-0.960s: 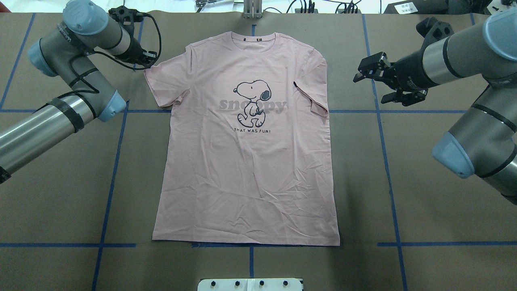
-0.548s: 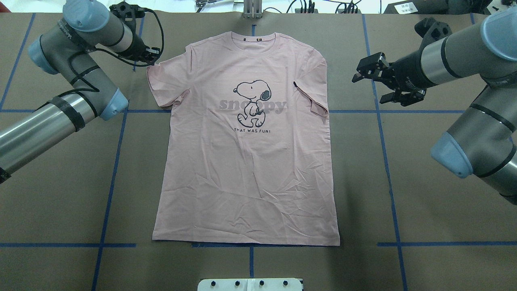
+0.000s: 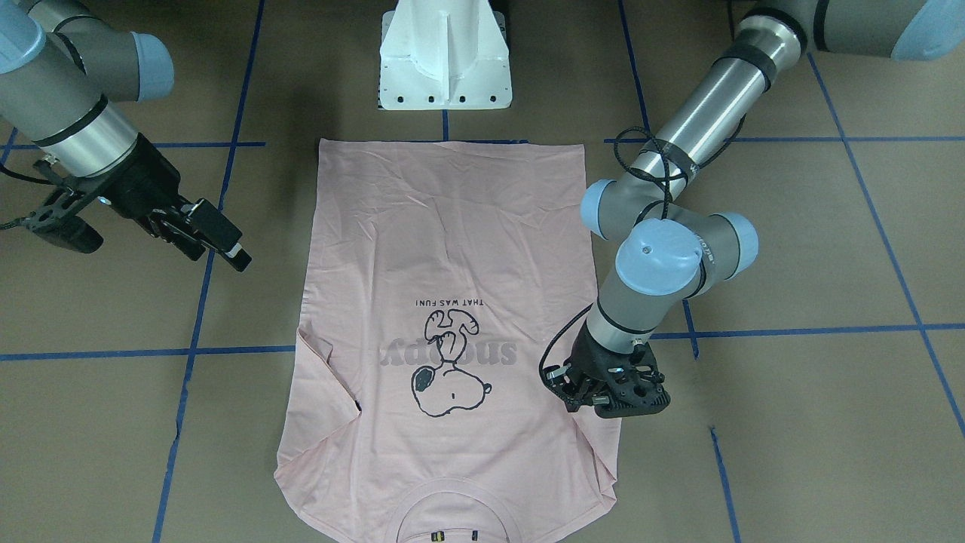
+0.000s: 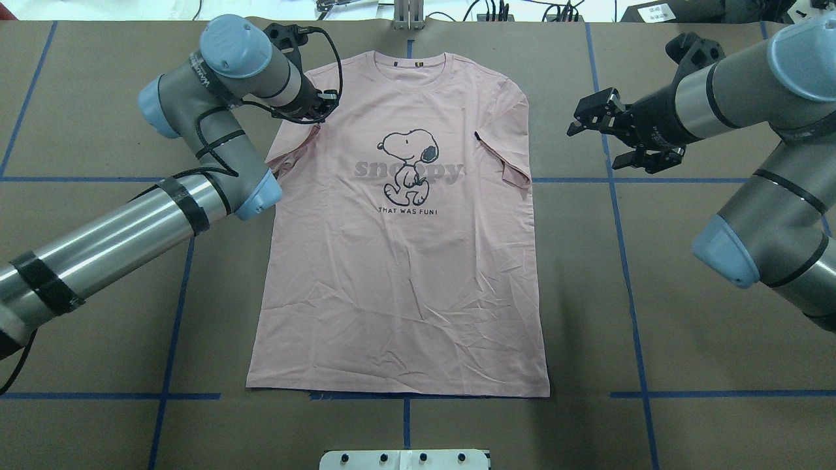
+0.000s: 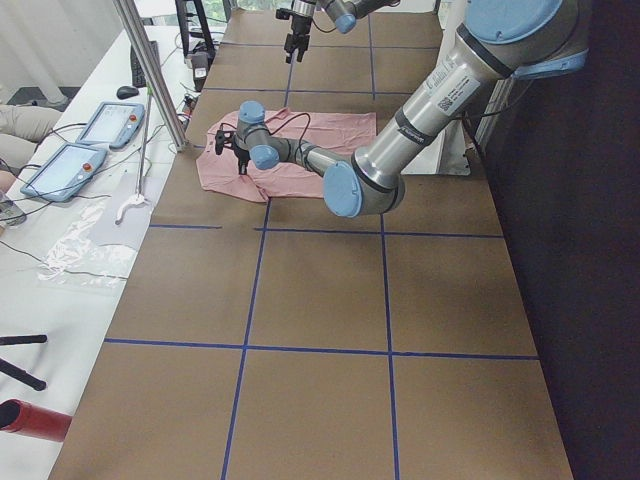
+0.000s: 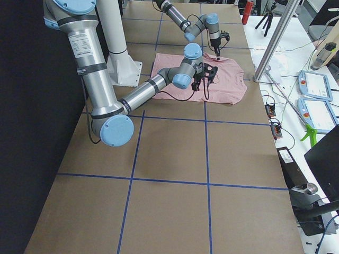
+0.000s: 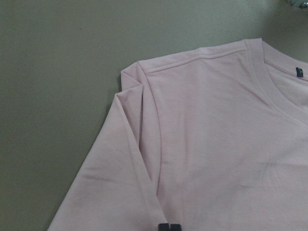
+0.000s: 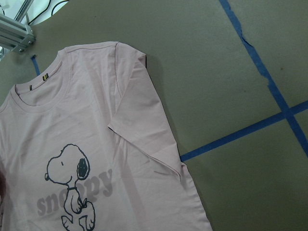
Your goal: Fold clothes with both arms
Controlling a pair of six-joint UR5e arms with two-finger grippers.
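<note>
The pale pink T-shirt (image 4: 398,281) lies flat on the worktop (image 4: 686,365) with the Snoopy print (image 4: 408,163) facing up. On the robot's left of the print, the left gripper (image 4: 323,104) sits low over the shoulder. The left wrist view shows its fingertips (image 7: 163,226) pressed together at the edge of the left sleeve (image 7: 120,159). The jaws look clenched on that sleeve, which lies doubled in toward the print. Well out on the print's other side, the right gripper (image 4: 597,140) hangs above bare worktop, its jaws spread and grasping nothing.

The main danger is a lopsided pull. Nothing pins the cloth on the far side of the print, so a drag from the left arm alone could slide the whole shirt and skew it. The pinch also looks shallow, so the sleeve may slip free partway. If it bites both layers, the body would lift with it and the crease would wander.
</note>
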